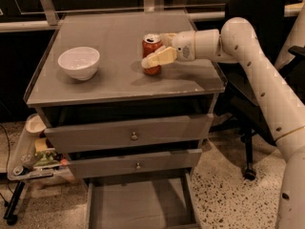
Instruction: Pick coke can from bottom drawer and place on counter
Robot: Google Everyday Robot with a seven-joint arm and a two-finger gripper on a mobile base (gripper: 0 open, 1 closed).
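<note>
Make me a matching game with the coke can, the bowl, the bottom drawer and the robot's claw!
Things:
1. coke can
2. white bowl
3. bottom drawer
4. claw

Places and states:
A. pulled open, down near the floor
B. open at the can, over the counter
C. red, standing upright on the counter
D. sitting on the counter's left part in the picture

Pairs: 1-C, 2-D, 3-A, 4-B

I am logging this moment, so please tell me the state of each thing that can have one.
coke can: upright on the counter.
gripper: at the coke can, over the counter.
bottom drawer: pulled open.
top drawer: pushed in or nearly so.
middle drawer: pushed in or nearly so.
white bowl: upright on the counter.
</note>
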